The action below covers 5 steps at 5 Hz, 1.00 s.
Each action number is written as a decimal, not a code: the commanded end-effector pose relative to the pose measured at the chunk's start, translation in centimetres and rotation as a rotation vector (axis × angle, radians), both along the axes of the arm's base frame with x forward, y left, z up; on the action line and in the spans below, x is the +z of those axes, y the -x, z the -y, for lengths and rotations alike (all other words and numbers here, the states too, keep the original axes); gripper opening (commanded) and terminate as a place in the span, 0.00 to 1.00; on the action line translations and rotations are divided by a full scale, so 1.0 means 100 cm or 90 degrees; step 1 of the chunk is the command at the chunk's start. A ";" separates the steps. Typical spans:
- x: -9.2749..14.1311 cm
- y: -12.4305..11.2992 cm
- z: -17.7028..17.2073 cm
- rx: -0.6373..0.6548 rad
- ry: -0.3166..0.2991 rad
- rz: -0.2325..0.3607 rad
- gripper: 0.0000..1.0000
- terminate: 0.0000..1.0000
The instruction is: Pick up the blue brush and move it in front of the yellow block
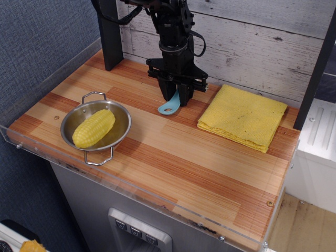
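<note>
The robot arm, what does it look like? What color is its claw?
The arm is all black and chunky, with a black cable looping beside it. Its claw is black too, with two short, flat fingers under a wide bar.

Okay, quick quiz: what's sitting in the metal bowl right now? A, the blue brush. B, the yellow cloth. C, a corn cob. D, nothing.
C: the corn cob lies in the bowl, while the brush is at the gripper and the cloth lies flat on the table to the right.
</note>
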<state>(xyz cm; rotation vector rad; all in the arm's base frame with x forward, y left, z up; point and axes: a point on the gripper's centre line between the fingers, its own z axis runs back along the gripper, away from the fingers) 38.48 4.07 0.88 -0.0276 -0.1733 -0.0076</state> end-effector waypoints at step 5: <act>0.064 0.146 0.115 -0.031 0.065 0.092 0.00 0.00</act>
